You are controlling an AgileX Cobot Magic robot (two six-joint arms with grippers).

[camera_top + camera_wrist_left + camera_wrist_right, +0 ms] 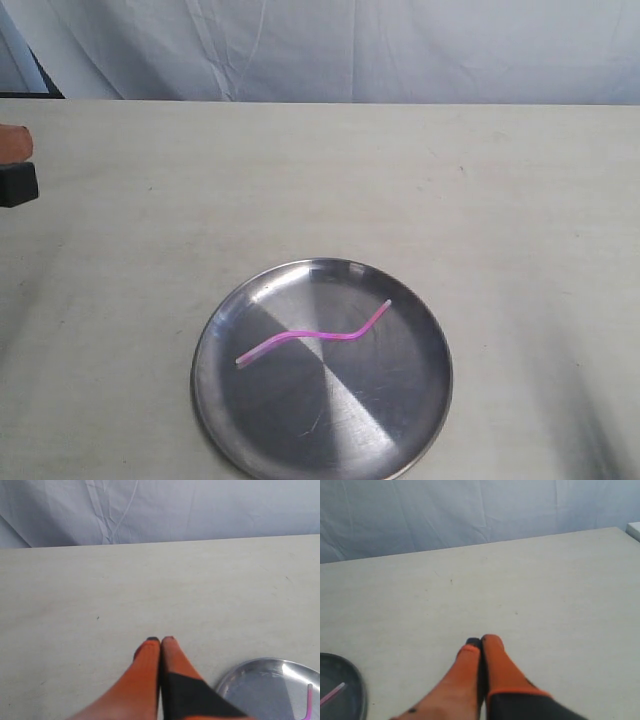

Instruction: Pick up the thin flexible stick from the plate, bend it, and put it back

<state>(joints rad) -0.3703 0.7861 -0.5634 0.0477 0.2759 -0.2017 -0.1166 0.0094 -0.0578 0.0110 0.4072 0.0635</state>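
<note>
Pink and very thin, the stick (315, 336) lies flat in the middle of the plate (222, 400). It is not straight. It goes up a bit, runs flat, then goes up again, like a small wave. Nothing touches it.

The plate is round, silver and shiny. It sits on the pale desk (420, 180). Behind the desk hangs a light cloth (350, 50).

The left claw (160, 639) has its two orange fingers pressed together with nothing between them. It hangs over bare desk, apart from the stick, with the plate's rim just off to one side. The right claw (480, 640) is the same: fingers together, holding nothing, over bare desk away from the plate. In the exterior view only a small bit of the left arm shows at the left edge, and the right arm is out of the picture.

The stick has bends and rests on the plate, and both claws are off it and empty. So the job looks done, or very close to done. If more bending is wanted, a claw would have to open, come over the plate and pinch the stick near one end. The stick is so thin and low on the smooth metal that it may slip out.
</note>
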